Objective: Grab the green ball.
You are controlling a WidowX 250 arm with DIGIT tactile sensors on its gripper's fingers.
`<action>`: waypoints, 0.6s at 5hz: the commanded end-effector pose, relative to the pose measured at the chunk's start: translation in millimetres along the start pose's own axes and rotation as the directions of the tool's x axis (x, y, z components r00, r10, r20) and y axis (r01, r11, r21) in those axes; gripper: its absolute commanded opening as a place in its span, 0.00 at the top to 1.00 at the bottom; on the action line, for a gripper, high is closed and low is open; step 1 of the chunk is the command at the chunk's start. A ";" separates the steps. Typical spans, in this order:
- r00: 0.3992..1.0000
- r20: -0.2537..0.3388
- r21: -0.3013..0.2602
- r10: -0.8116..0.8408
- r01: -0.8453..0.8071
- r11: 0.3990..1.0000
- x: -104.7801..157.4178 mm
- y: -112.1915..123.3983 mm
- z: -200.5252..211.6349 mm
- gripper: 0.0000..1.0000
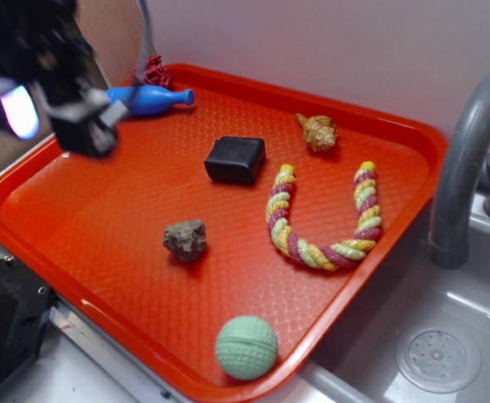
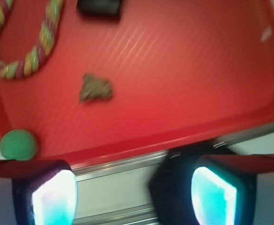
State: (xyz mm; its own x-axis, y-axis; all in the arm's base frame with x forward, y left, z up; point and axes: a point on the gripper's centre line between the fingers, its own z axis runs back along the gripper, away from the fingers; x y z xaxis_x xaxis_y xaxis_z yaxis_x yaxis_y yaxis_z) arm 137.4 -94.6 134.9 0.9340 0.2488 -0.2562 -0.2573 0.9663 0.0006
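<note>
The green ball (image 1: pixel 247 347) is pale mint with a dimpled skin and rests in the near corner of the orange tray (image 1: pixel 102 227). The wrist view shows the green ball (image 2: pixel 18 144) at the left by the tray's rim. My gripper (image 1: pixel 54 113) hangs high over the tray's left edge, far from the ball and blurred. From the wrist, the gripper (image 2: pixel 134 197) is open: two glowing pads stand wide apart with only the counter edge between them.
On the tray lie a brown rock (image 1: pixel 185 240), a black block (image 1: pixel 235 159), a coiled rope toy (image 1: pixel 322 220), a tan shell-like toy (image 1: pixel 317 132) and a blue bottle shape (image 1: pixel 154 100). A grey faucet (image 1: pixel 463 159) and sink (image 1: pixel 413 353) stand at the right.
</note>
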 end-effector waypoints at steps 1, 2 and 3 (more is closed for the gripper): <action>0.997 -0.009 -0.219 -0.073 0.069 0.973 -39.5 -55.0 -79.3 0.00; 0.988 0.063 -0.324 -0.139 0.152 0.934 -48.7 -72.1 -72.6 0.00; 0.987 0.096 -0.385 -0.127 0.154 0.910 -50.8 -79.3 -44.6 0.00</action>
State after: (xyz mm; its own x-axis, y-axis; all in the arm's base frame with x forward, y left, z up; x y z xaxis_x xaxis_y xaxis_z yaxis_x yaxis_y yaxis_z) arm 93.4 -176.6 89.7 0.9739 0.1216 -0.1915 -0.1882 0.9044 -0.3828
